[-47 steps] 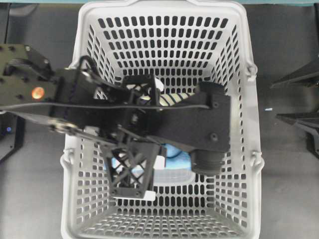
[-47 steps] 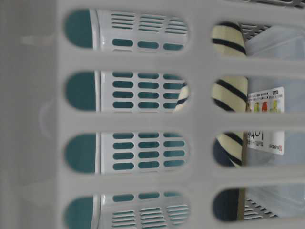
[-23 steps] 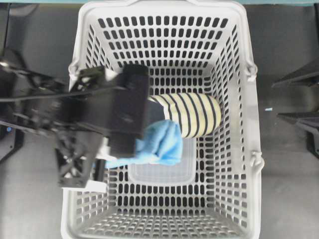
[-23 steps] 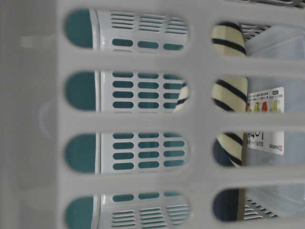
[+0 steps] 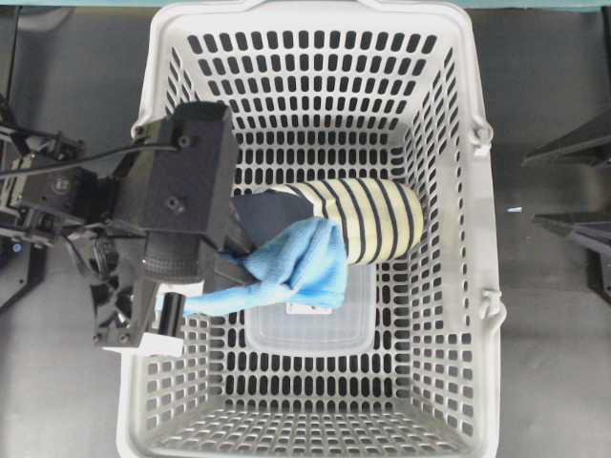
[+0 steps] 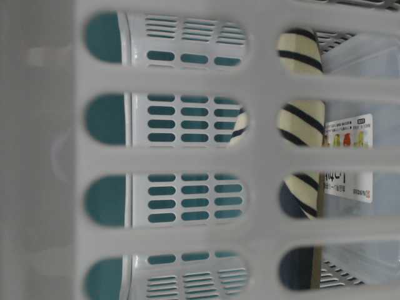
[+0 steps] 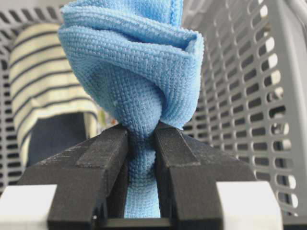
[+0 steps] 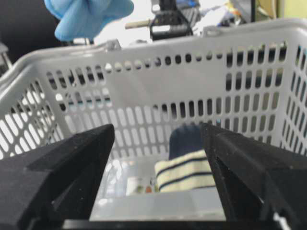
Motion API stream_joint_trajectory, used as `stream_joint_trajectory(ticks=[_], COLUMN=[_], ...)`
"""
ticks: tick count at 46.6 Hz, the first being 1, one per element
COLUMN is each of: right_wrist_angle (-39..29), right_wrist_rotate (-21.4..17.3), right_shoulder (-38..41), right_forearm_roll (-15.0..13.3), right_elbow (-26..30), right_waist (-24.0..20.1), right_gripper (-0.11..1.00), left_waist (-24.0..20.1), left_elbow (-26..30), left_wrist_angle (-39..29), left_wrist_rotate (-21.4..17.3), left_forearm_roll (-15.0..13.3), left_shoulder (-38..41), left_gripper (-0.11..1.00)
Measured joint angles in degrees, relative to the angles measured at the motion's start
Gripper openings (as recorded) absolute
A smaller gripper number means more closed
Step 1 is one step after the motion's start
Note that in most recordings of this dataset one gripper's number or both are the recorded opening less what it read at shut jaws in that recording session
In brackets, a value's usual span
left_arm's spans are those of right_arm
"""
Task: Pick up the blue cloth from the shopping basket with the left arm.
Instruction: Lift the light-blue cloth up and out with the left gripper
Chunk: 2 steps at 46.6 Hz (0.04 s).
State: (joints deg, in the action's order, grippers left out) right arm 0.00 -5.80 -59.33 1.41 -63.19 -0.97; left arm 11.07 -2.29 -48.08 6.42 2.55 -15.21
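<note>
The blue cloth hangs bunched from my left gripper, which is shut on its lower part. In the left wrist view both jaws pinch the cloth at the gripper. The left arm's boxy body sits over the left wall of the grey shopping basket. In the right wrist view the cloth shows above the basket's far rim. My right gripper is open and empty, outside the basket at the right.
A navy and cream striped rolled fabric lies across the basket floor; it also shows in the table-level view. A clear lidded plastic box with a label lies beside it. The basket's slotted walls are below the left gripper.
My left arm has pulled back to the left and risen, bringing the blue cloth up off the clear box. The striped roll and box are now uncovered. The right arm has not moved.
</note>
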Motion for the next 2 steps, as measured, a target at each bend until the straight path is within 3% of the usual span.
stream_joint_trajectory(ticks=[2], right_wrist_angle=[0.3], right_wrist_rotate=[0.1], right_shoulder=[0.1], right_forearm_roll=[0.0], right_elbow=[0.0], right_waist=[-0.1], right_gripper=[0.71], left_waist=[0.1], left_elbow=[0.0], left_wrist_angle=[0.4], left_wrist_rotate=[0.0], left_forearm_roll=[0.0], left_shoulder=[0.0], left_gripper=[0.13])
